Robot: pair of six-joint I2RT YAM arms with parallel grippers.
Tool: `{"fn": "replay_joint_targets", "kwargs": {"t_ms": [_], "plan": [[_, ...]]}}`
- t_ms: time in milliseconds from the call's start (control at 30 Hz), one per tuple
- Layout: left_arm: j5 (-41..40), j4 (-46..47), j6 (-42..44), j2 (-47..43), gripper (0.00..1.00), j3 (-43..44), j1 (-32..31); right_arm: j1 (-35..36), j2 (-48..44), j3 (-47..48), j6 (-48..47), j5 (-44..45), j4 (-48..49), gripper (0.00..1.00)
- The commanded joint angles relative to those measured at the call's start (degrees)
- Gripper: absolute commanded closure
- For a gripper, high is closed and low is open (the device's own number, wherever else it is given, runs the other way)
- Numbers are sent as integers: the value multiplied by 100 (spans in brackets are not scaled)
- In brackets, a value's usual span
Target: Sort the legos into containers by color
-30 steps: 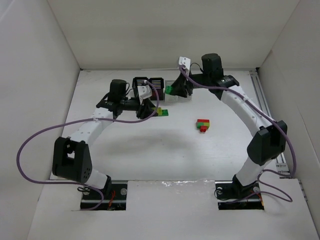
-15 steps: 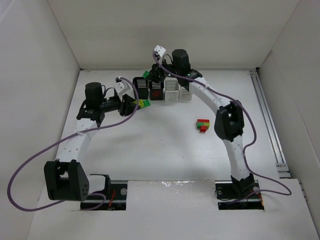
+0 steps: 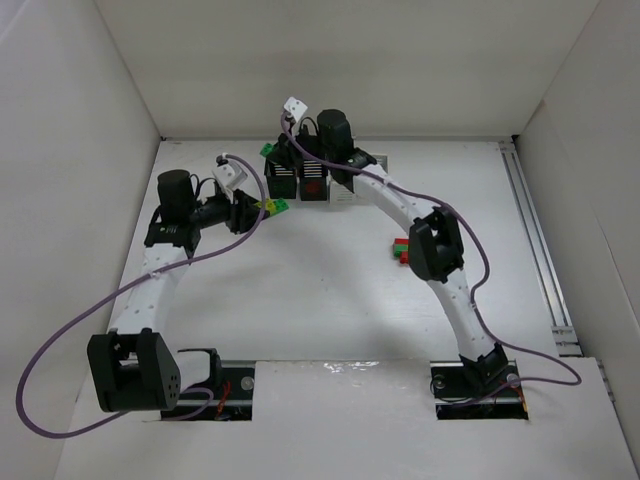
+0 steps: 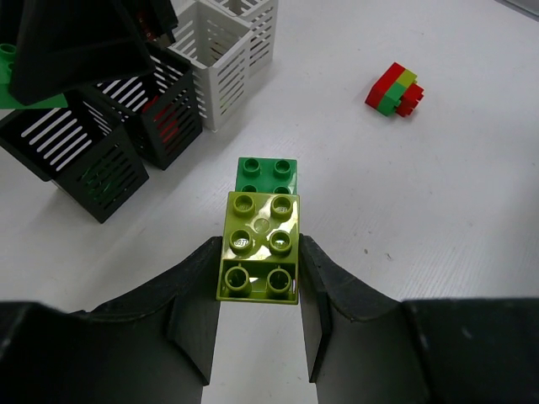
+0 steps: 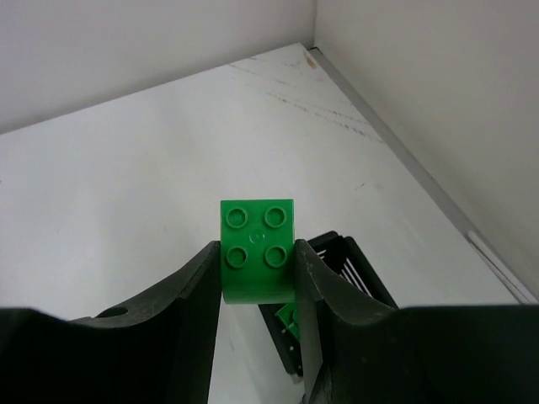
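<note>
The left end effector (image 4: 258,263) pinches a yellow-green lego (image 4: 261,236) with a green lego (image 4: 266,172) joined beneath it. It holds them above the table (image 4: 421,219), just beside the black baskets (image 4: 93,164). The right end effector (image 5: 257,273) pinches a lone green lego (image 5: 256,240) over a black basket (image 5: 349,265), which seems to hold another green piece, though only a sliver shows. A red, green and yellow-green stack (image 4: 394,87) lies well apart on the table. The white baskets (image 4: 223,55) stand beside the black ones.
</note>
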Motion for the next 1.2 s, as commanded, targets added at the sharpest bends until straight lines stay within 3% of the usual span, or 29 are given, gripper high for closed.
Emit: {"fn": "replay_joint_targets", "kwargs": {"t_ms": [0, 567, 767, 800, 933, 1033, 1167], "plan": [[42, 169, -105, -231, 100, 31, 30, 44, 259, 479, 90, 361, 458, 96], [-19, 336, -158, 121, 100, 365, 30, 149, 804, 883, -15, 1186, 572, 89], [34, 389, -158, 174, 100, 418, 30, 149, 857, 883, -146, 1337, 572, 75], [34, 389, -210, 174, 100, 418, 30, 149, 857, 883, -147, 1337, 572, 65], [34, 389, -271, 235, 100, 471, 30, 149, 796, 813, -200, 1337, 633, 46], [34, 467, -325, 288, 100, 471, 91, 149, 655, 550, -200, 1206, 800, 40], [147, 818, -771, 340, 100, 471, 214, 149, 427, 401, -200, 1205, 862, 39]]}}
